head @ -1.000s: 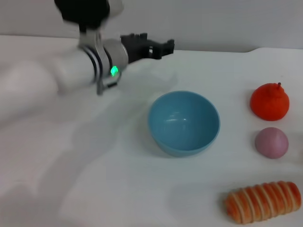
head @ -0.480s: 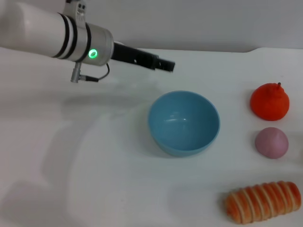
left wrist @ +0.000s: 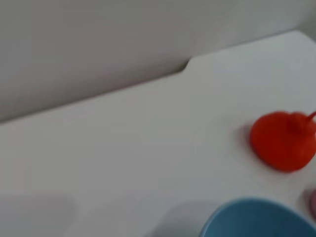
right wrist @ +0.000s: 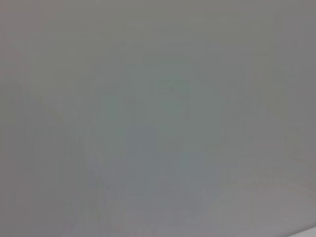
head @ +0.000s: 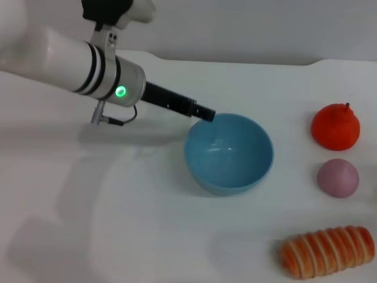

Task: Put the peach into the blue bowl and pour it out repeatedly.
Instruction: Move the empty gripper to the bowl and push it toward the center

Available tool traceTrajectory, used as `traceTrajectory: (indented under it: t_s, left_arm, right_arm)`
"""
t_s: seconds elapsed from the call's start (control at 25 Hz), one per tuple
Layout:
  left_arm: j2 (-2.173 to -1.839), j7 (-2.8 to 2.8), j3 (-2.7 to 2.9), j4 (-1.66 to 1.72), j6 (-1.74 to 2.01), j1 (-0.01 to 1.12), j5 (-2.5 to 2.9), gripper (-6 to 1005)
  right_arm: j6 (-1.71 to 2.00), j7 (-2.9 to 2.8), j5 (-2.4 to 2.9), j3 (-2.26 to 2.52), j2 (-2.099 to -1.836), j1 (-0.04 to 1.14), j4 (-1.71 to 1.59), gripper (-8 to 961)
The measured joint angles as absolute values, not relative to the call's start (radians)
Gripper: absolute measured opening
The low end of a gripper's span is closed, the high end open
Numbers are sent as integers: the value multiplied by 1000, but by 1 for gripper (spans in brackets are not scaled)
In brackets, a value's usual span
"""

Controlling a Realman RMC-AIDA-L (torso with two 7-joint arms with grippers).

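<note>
A white table (head: 118, 224) holds a glossy blue bowl (head: 228, 153) near its middle. The left gripper (head: 205, 113), dark and slim, reaches in from the left, its tip at the bowl's far left rim; whether its fingers are spread or pressed together cannot be told. The peach (head: 337, 177) sits on the table well right of the bowl, between an orange-red fruit (head: 335, 126) and a striped bread roll (head: 327, 252). No readable writing appears.

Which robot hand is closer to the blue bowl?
Left. The left hand is at the blue bowl's far-left rim; the right hand isn't in view.
</note>
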State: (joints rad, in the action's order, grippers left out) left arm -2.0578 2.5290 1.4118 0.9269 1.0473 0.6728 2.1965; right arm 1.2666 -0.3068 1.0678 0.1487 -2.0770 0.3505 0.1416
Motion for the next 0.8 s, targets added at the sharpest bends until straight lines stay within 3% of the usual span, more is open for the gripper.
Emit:
traceTrajectory:
  t_s: [0.8]
  left_arm:
    - [-2071,2520,1527,699,900,718,2180,807]
  right_arm:
    - [1245,-307,1068,146,-2077,354,138,652]
